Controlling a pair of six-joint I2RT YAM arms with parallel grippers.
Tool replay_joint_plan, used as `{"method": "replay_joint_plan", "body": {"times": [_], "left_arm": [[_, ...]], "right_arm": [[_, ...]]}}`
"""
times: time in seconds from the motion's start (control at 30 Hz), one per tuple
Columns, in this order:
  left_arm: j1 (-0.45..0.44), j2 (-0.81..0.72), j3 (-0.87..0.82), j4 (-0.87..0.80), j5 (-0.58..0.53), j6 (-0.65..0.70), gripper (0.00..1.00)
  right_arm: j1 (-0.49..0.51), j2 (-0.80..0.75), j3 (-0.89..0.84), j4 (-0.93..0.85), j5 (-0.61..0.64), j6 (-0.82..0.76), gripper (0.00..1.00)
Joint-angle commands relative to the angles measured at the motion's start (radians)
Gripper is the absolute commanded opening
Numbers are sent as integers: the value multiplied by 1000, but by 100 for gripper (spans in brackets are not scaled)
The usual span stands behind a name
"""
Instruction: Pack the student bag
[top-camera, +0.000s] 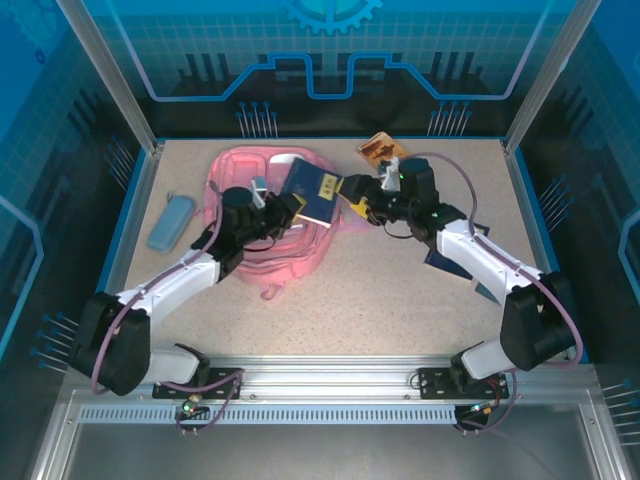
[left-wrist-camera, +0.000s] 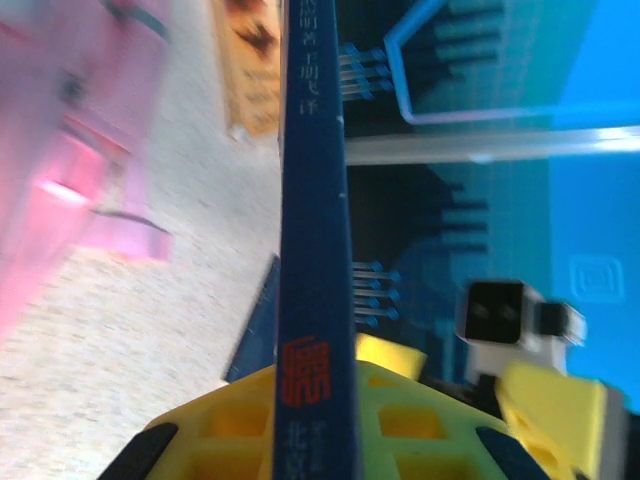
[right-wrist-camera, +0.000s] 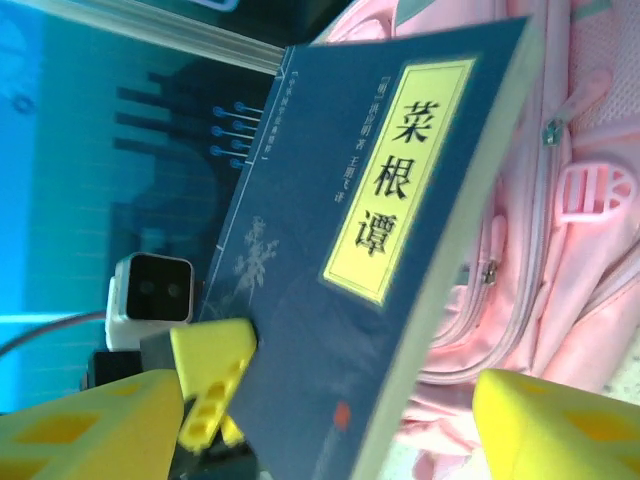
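Note:
The student bag (top-camera: 262, 228), a big soft pink backpack, lies left of the table's middle. Above its right side a dark blue book (top-camera: 311, 190) with a yellow title label is held up at a tilt. My left gripper (top-camera: 289, 206) is shut on the book, whose spine (left-wrist-camera: 315, 250) runs upright between the yellow jaws (left-wrist-camera: 315, 405). My right gripper (top-camera: 356, 196) is at the book's right edge, open. In the right wrist view its yellow fingers (right-wrist-camera: 85, 430) stand wide apart, the book's cover (right-wrist-camera: 350, 250) in the gap between them and the bag's pink pockets and zippers (right-wrist-camera: 560, 190) behind it.
A light-blue pencil case (top-camera: 171, 222) lies left of the bag. An orange-brown book (top-camera: 382, 150) rests at the back, right of centre. A dark blue book (top-camera: 446, 262) lies under my right forearm. Low blue walls edge the table.

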Motion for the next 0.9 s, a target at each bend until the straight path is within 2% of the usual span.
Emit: {"method": "replay_joint_plan", "body": {"times": [0.0,0.1,0.23,0.37,0.63,0.87], "left_arm": [[96,-127,38,-262,-29,164,7],[200,-206,75,-465,-50,270,9],[328,-271,111,-647,-39,362,10],[410,-316,126,-737,-20,408,11],[431,-361,127,-821,-18,451,11],[431,-384,104,-818,-5,436,11]], "right_arm": [[91,72,153,-444,257,-422,82],[131,175,239,-529,324,-479,81],[160,310,313,-477,228,-381,73],[208,448,432,-467,195,-259,70],[250,668,616,-464,138,-79,61],[252,720,662,-564,208,-10,58]]}}
